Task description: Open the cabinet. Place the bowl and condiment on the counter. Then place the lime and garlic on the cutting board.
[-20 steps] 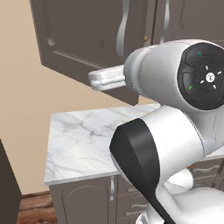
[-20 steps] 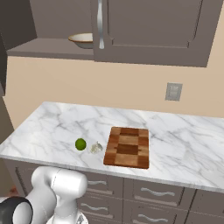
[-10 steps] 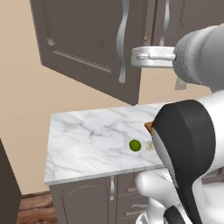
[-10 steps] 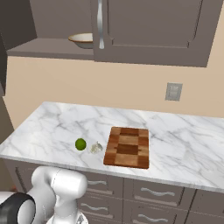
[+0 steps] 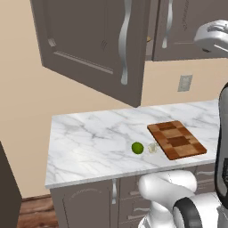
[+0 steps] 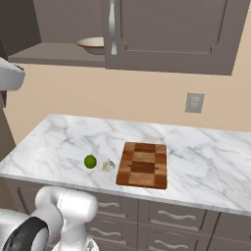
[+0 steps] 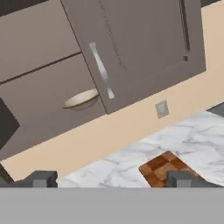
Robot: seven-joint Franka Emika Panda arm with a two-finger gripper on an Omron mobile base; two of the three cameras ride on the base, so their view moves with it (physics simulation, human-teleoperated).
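Since a second ago your arm swung right and clear of the tabletop (image 5: pixel 89 133); the end effector (image 7: pixel 111 178) sat released, fingers apart; the bowl (image 7: pixel 81 99) rested above-left in the opened cabinet (image 7: pixel 144 48).

— What does the arm (image 5: pixel 171 191) look like?

— Glossy white, rounded shells, fat and tube-like. In the left base view a black band sits at a joint (image 5: pixel 189 216) near the bottom.

— Same from the other side?

— Yes: a smooth white elbow-shaped link (image 6: pixel 66 208), with a black ring (image 6: pixel 22 235) at the lower left corner.

— And the gripper (image 7: pixel 111 178)?

— Two small dark grey, blocky finger tips (image 7: pixel 41 178).
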